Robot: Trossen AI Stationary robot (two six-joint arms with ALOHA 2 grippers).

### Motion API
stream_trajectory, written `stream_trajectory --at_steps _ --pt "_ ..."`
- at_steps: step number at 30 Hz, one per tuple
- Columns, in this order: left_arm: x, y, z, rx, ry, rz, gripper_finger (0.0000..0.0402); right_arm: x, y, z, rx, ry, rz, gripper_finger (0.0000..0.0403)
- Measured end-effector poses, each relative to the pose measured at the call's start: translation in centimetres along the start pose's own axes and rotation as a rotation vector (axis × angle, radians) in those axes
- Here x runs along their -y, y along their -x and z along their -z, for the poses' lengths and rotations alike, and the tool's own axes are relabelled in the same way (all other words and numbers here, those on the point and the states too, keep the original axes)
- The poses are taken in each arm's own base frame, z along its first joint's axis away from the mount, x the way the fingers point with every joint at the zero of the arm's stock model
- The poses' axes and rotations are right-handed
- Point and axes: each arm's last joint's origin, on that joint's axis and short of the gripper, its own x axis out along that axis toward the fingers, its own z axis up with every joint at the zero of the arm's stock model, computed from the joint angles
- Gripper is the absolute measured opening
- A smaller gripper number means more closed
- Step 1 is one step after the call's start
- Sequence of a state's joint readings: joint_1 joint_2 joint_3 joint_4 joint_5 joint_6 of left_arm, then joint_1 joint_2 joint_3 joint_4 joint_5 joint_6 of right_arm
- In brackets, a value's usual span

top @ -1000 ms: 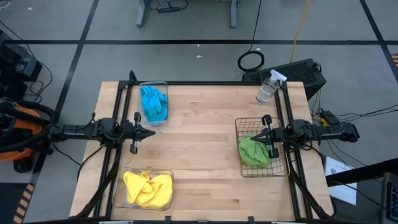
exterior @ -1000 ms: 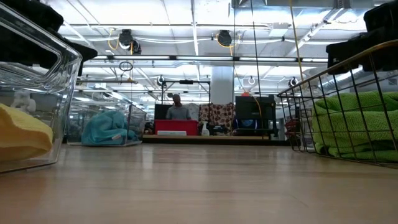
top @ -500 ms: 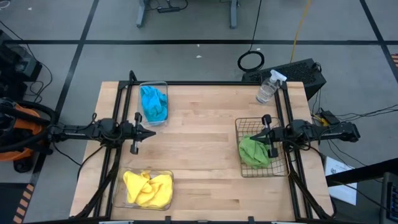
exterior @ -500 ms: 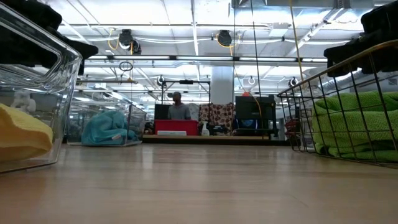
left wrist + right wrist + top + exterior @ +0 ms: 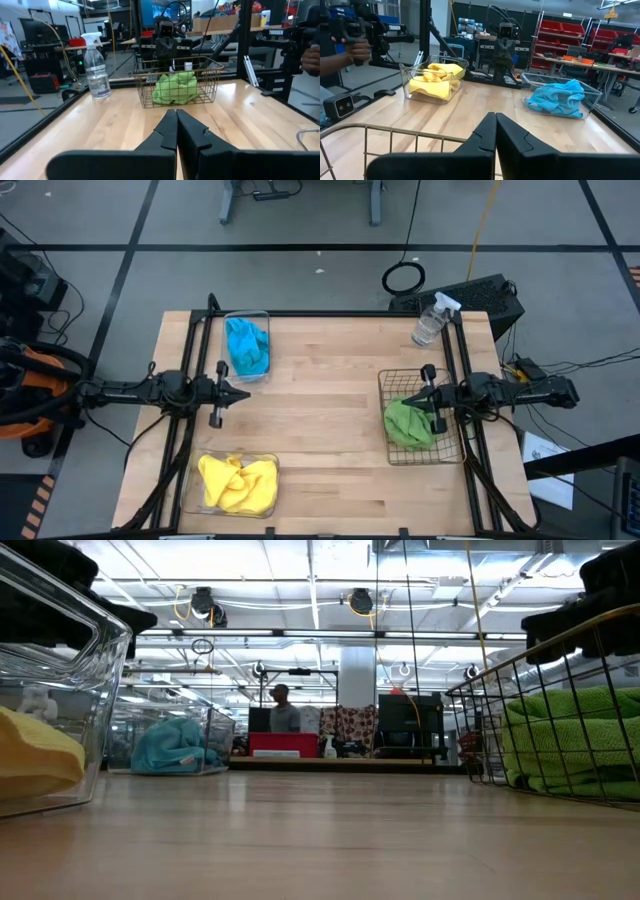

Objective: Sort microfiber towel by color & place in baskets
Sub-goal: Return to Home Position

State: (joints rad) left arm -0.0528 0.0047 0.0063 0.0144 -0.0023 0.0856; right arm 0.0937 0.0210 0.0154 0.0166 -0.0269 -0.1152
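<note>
High view, L pincer (image 5: 243, 392), R pincer (image 5: 407, 401) closed

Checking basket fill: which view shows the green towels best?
Left wrist view: the whole green towel pile shows through the wire basket. High view: right gripper overlaps it. Low view crops it. Right wrist view: basket rim only.
</note>
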Motion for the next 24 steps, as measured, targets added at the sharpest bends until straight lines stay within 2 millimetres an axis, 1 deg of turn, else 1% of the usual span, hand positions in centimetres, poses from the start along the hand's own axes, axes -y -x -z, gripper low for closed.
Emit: stream_trajectory --at_steps 11,22,24 --pt "0.10 0.02 -0.02 0.006 -0.002 0.033 0.0001 0.02 0.12 -0.15 0.019 0.028 0.004 0.0000" --pt "0.09 0.02 0.00 0.004 0.003 0.029 0.0001 0.02 0.10 -0.12 0.015 0.001 0.005 0.0000" --pt "0.07 0.02 0.00 0.003 0.028 0.024 0.0001 0.02 0.10 -0.12 0.015 0.001 0.005 0.0000"
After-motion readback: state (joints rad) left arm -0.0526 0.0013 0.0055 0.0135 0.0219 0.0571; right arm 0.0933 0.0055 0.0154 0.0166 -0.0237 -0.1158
